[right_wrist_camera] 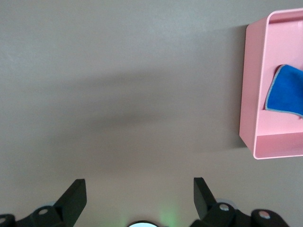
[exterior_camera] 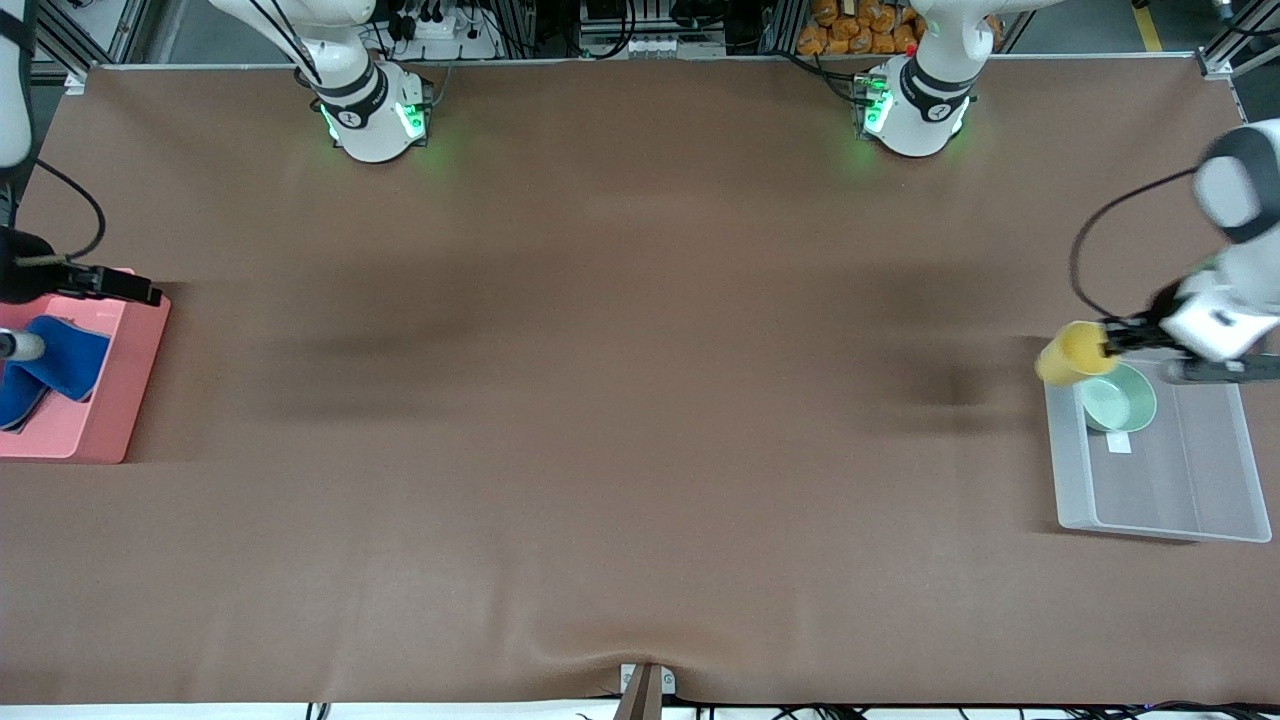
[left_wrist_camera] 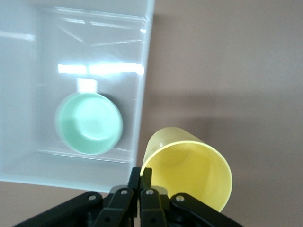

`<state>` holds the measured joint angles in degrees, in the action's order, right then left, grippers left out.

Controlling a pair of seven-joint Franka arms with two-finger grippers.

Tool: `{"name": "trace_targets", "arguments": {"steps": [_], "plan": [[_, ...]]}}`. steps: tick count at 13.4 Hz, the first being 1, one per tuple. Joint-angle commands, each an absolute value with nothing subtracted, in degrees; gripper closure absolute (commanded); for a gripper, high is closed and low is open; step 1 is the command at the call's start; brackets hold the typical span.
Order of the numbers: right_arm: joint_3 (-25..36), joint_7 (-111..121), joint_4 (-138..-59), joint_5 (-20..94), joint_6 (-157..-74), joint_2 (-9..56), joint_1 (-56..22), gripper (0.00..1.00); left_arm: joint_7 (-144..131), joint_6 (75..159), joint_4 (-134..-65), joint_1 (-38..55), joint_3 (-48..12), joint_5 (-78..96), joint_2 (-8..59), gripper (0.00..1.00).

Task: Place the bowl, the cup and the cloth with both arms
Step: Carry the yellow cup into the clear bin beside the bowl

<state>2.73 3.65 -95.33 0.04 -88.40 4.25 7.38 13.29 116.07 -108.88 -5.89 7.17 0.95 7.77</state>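
The left gripper (exterior_camera: 1108, 338) is clamping the rim of the yellow cup (exterior_camera: 1066, 353), carrying it roughly upright in the air above the edge of the clear plastic bin (exterior_camera: 1160, 505) at the left arm's end of the table (exterior_camera: 620, 420). The cup's long axis is roughly upright, its base pointing down toward the table and its open mouth facing up toward the fingers (left_wrist_camera: 142, 182), which are pinching one wall of the rim. The mint-green bowl (left_wrist_camera: 89, 124) is sitting upright inside the bin, below the jaws. The right gripper (right_wrist_camera: 137, 198), jaws standing wide apart and holding nothing, is hovering over bare table just beside the pink tray (right_wrist_camera: 251, 94), where the blue cloth (right_wrist_camera: 286, 90) is lying.
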Motion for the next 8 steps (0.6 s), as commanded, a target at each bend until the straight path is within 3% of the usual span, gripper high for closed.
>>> {"name": "trace_targets", "arguments": {"steps": [1, 5, 8], "plan": [[3.16, 2.55, -96.85, 1.05, -87.89, -0.43, 6.42, 0.0, 19.66, 108.91, -91.88, -5.71, 11.76, 0.61, 18.26, 1.0], [0.44, -4.04, -96.86, 0.97, -84.73, -3.07, 7.12, 0.0, 26.88, 109.69, -81.07, -5.89, 17.31, 7.55, 29.33, 1.0], [0.35, -3.87, -96.68, 1.05, -83.85, -3.95, 7.82, 0.0, 29.95, 115.74, -79.8, -7.29, 17.84, 11.24, 34.53, 1.0]]}}
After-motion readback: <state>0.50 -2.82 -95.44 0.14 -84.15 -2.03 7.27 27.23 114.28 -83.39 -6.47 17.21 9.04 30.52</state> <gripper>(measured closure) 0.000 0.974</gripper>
